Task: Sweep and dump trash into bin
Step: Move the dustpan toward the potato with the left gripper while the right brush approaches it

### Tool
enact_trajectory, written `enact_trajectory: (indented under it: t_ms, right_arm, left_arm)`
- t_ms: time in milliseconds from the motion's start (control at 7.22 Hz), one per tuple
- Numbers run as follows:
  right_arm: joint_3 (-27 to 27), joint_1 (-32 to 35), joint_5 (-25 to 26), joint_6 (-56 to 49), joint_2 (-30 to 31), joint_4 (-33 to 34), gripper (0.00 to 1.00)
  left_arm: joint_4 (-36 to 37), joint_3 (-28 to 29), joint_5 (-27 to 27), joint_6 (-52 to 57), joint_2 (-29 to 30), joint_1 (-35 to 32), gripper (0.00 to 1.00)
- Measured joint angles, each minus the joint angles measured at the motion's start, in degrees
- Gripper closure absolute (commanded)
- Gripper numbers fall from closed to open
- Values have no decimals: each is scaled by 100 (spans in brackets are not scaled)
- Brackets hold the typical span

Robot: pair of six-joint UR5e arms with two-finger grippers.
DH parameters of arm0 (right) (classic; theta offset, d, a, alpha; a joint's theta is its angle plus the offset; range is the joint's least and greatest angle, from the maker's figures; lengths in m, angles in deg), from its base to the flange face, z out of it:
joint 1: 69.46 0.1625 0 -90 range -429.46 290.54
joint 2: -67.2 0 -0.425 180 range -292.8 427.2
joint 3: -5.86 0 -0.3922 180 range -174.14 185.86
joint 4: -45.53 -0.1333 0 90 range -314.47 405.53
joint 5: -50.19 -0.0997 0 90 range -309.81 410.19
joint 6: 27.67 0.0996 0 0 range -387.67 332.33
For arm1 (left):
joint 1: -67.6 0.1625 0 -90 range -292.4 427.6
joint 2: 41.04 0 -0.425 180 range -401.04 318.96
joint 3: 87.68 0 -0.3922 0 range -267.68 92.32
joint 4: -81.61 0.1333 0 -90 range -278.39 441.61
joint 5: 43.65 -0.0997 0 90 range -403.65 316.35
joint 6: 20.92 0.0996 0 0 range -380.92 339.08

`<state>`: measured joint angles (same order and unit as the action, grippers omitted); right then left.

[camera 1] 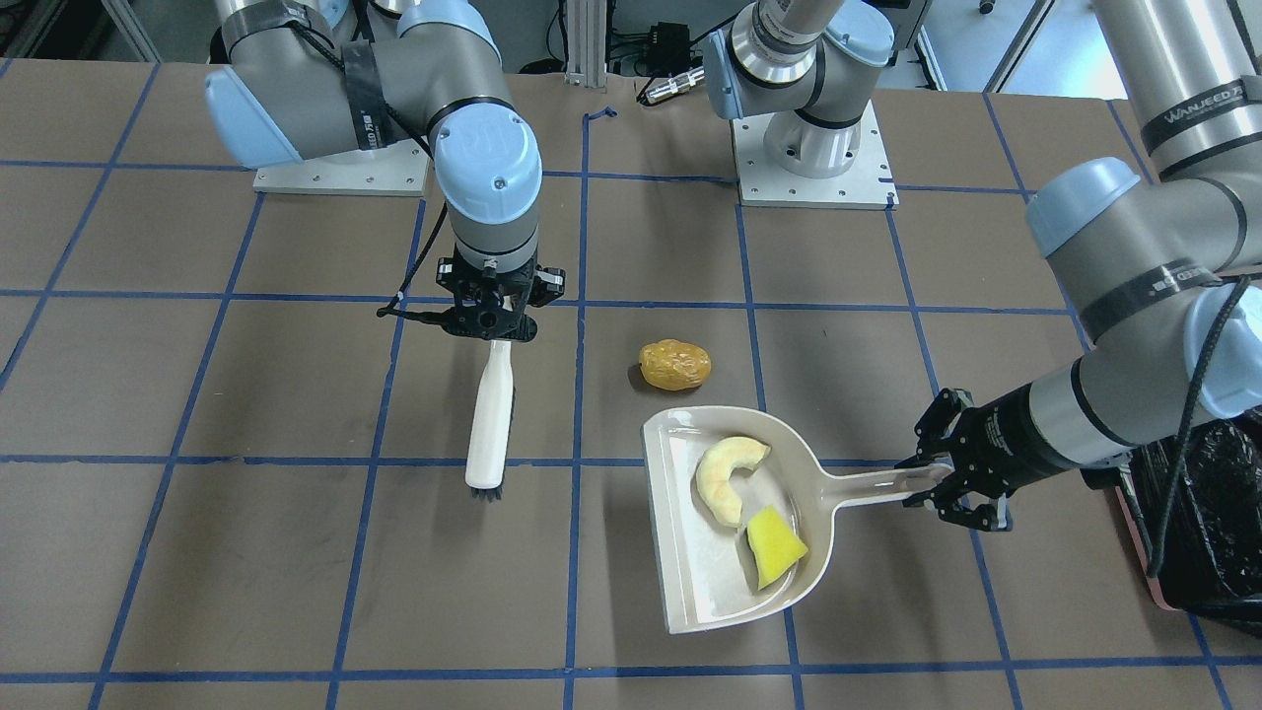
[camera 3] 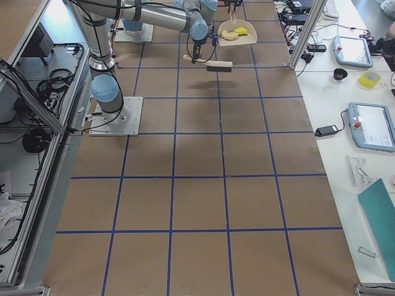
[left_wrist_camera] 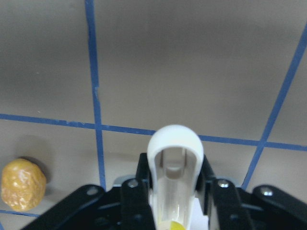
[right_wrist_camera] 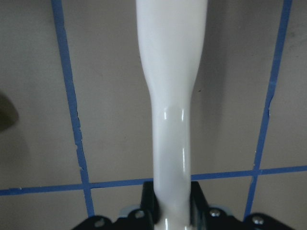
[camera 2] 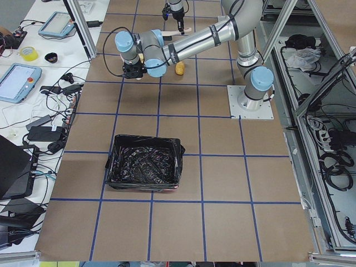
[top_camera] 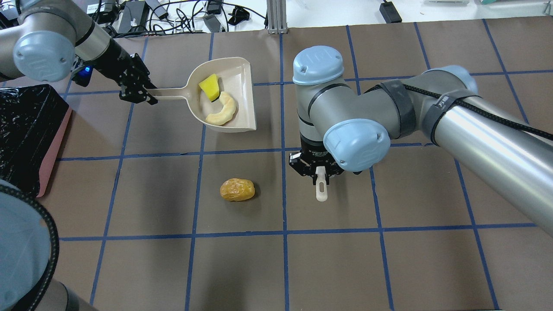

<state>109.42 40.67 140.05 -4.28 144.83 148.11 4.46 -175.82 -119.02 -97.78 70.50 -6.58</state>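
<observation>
A beige dustpan (camera 1: 690,582) holds two pieces of trash, a pale crescent slice (camera 1: 728,478) and a yellow wedge (camera 1: 774,545). My left gripper (camera 1: 945,480) is shut on the dustpan's handle (top_camera: 170,91). The third piece, a golden-brown lump (camera 1: 675,365), lies on the table beside the pan's open mouth, also seen as the lump (top_camera: 237,190). My right gripper (camera 1: 493,330) is shut on a white brush (camera 1: 490,414), bristles pointing away from the robot, to the lump's side. The bin (top_camera: 26,129), pink with a black bag, stands on my left beyond the dustpan.
The brown table surface (top_camera: 389,268) is marked with a blue tape grid. Both arm bases (camera 1: 813,182) are bolted at the robot's edge. Cables and chargers (top_camera: 173,13) lie past the far edge. In the side views, tablets and tape rolls (camera 3: 370,77) sit on a white bench.
</observation>
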Motion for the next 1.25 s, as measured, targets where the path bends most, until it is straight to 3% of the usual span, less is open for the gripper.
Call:
enact_trajectory:
  t_ms: [554,969,1246]
  right_arm:
    - [177,834,18,844,-13,81,100]
    - [244,977,-337,1019,-41,118,100]
    - [246,994,-517,1091,-40,112,100]
  left_arm:
    - [172,-1653,-429,1249,-1104,1017,100]
    - [1179,-2859,-852,1379,-1539,1333,100]
    - [1524,-3267,-970,1234,-1736,1337,100]
